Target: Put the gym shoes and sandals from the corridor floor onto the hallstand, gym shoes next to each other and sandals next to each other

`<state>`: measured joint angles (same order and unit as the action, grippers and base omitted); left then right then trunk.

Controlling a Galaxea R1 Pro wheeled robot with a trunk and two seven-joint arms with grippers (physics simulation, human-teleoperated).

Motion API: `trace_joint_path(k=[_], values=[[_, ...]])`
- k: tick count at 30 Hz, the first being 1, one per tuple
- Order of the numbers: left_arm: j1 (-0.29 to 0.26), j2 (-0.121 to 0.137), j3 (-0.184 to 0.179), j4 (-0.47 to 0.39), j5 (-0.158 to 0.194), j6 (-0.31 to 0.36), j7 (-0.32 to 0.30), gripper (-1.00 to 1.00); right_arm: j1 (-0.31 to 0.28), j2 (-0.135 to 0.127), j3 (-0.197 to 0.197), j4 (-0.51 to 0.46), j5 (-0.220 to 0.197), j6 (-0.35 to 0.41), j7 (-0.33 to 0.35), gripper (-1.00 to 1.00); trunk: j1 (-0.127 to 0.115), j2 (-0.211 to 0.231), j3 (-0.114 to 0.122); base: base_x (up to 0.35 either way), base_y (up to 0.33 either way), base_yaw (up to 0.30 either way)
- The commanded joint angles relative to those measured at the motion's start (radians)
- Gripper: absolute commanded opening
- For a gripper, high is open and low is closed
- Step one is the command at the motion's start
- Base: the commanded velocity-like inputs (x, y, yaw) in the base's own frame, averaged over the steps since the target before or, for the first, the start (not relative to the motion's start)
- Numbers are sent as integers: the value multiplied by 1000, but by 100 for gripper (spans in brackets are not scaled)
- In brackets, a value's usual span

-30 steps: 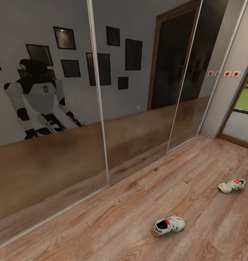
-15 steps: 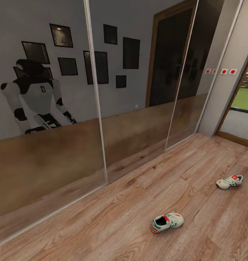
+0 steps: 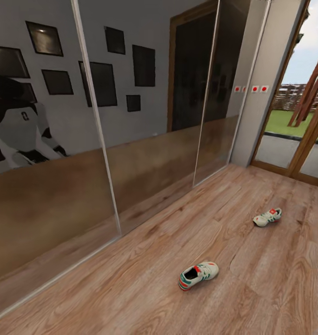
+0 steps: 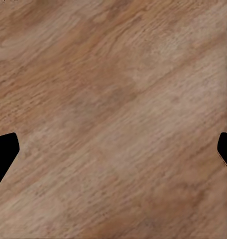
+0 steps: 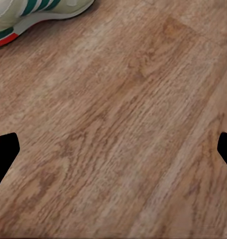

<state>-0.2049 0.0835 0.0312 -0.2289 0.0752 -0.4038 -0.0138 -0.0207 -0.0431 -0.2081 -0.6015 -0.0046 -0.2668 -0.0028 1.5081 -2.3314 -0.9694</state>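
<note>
Two white gym shoes with green stripes and red patches lie apart on the wood-plank corridor floor (image 3: pixel 145 279). The nearer gym shoe (image 3: pixel 198 275) sits in the lower middle of the head view, the farther gym shoe (image 3: pixel 267 217) to its right and further away. A gym shoe's sole edge (image 5: pixel 29 17) shows in the right wrist view. My left gripper (image 4: pixel 113 154) hangs open over bare planks, its dark fingertips (image 4: pixel 4 154) wide apart. My right gripper (image 5: pixel 113 154) is open too, over floor beside that shoe. The sandals and the hallstand are out of view.
A mirrored sliding-door wardrobe (image 3: pixel 103 139) runs along the left, reflecting my body and wall pictures. A grey wall post (image 3: pixel 256 93) stands at its far end. A wood-framed glass door (image 3: pixel 298 135) to a garden is at the right.
The head view has swung to the right: wardrobe, shoes and my reflection all slid left in the picture, and the glass door came further into sight. The shoes lie where they were.
</note>
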Motion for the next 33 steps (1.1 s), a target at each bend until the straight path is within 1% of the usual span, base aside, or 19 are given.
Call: trace_joint_path(k=[1,4,6,24,28,33], values=[[0,0,-1,0,8,-3,-1,100,-1,0,0,1,0,-3,0,100,4,-8,-4,0,0,-297],[0,0,-1,0,8,-3,-1,100,-1,0,0,0,0,-3,0,100,15,-29,-13,0,0,-268],[-1,0,-1,0,8,-3,-1,100,-1,0,1,0,-1,-4,0,100,23,-43,-20,0,0,-60],[0,1,-1,0,8,-3,-1,100,-1,0,0,0,0,-5,0,100,92,-169,-76,0,0,-6],[0,1,-1,0,8,-3,-1,100,-1,0,0,0,-1,-5,0,100,94,-169,-92,0,0,-58],[0,1,-1,0,8,-3,-1,100,-1,0,0,0,-1,-4,0,100,96,-171,-111,0,0,-201]])
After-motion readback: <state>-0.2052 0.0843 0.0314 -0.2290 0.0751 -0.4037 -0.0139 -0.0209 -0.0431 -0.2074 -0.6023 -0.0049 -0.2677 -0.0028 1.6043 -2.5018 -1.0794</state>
